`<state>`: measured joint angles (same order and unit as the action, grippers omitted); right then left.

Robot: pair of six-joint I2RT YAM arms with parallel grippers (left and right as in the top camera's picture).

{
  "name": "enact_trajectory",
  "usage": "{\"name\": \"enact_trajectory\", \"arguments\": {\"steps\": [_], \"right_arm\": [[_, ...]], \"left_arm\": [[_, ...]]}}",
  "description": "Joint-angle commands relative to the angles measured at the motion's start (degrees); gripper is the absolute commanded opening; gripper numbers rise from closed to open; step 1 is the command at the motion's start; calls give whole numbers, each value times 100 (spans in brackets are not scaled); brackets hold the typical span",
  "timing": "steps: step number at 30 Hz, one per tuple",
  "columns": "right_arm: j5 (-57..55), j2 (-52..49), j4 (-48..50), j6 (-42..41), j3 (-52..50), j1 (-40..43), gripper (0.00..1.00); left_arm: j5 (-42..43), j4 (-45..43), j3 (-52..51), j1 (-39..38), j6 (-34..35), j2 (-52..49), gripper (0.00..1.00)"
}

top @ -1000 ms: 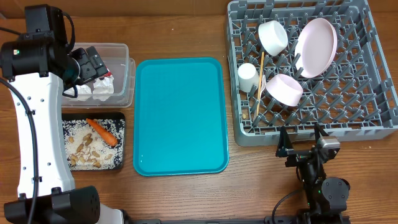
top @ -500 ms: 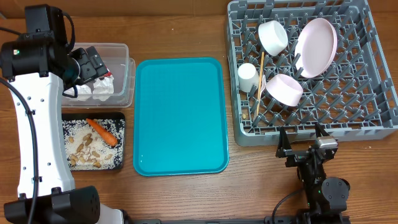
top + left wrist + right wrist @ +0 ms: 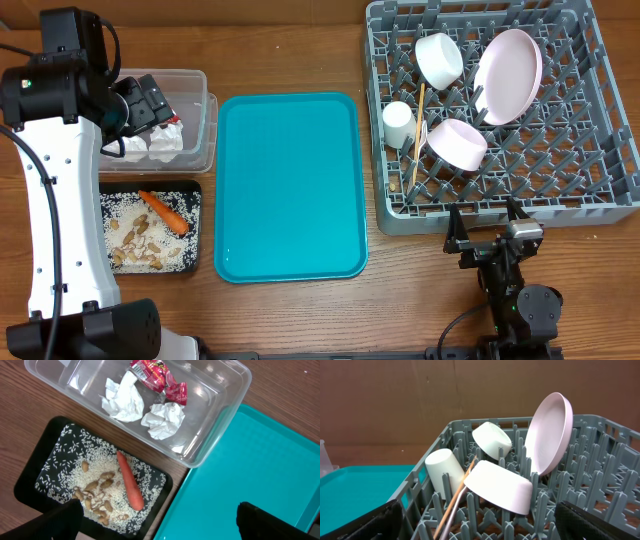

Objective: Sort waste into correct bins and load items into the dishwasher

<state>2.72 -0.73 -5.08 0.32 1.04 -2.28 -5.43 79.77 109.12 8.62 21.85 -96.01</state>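
Nothing moved; tub (image 3: pixel 210 410): napkins (image 3: pixel 122 400), wrapper (image 3: pixel 155 372); tray (image 3: pixel 34 479): carrot (image 3: pixel 129 480); left fingers (image 3: pixel 55 522), right fingers (image 3: pixel 365 522) spread

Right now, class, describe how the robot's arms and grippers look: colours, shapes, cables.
The left arm has a long white link between black joint housings, with a thin black cable alongside. The left gripper is black. The right arm is all black, with a looping black cable near its base; the right gripper has black fingers and a grey block behind.

Clear glossy plastic tub (image 3: pixel 227 410); crumpled matt paper napkins (image 3: pixel 122 400); shiny red wrapper (image 3: pixel 150 370), probably foil; grey matt plastic rack (image 3: pixel 590 215).
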Motion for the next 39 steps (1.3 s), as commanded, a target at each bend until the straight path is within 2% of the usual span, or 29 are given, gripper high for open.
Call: {"name": "enact_trajectory", "arguments": {"steps": [1,23,39], "right_arm": [[-4,57,44,57,-59,22,100],[-4,57,44,57,-59,22,100],[-4,57,44,57,-59,22,100]], "left_arm": [[-31,7,85,-17,-105,55,100],[-52,-48,-138,-39,-107,179,100],[-57,-44,-140,-337,-109,2428,100]]}}
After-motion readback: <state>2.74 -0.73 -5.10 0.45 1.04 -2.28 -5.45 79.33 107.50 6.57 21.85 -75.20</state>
